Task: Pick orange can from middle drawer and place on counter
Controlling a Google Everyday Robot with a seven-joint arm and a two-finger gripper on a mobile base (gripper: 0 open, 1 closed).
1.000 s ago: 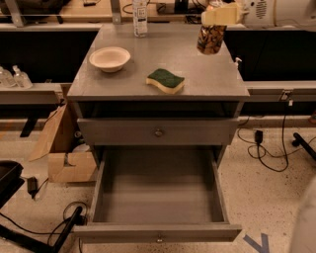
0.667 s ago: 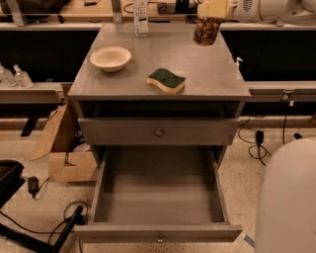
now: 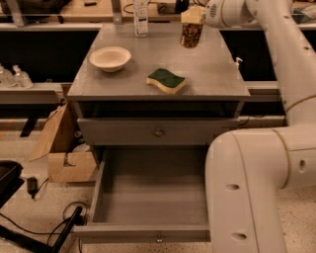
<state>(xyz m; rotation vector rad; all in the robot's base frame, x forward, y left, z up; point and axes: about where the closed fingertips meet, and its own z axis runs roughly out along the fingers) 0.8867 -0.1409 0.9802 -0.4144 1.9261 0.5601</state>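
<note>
The orange can [image 3: 190, 34] hangs from my gripper [image 3: 192, 19], which is shut on its top, at the far right part of the counter [image 3: 212, 74]. The can's base is at or just above the counter surface; I cannot tell if it touches. The middle drawer [image 3: 153, 190] is pulled wide open below, and its grey floor is bare. Its front panel [image 3: 143, 233] is at the bottom of the view.
A white bowl [image 3: 110, 58] and a green-and-yellow sponge [image 3: 166, 80] lie on the counter. A clear plastic bottle [image 3: 140, 15] stands at its far edge. My arm [image 3: 247, 188] fills the right side, overlapping the drawer's right edge. A cardboard box [image 3: 64, 148] sits left of the cabinet.
My gripper has carried the can left and farther back over the counter. My arm's lower part has swung into view at the right front.
</note>
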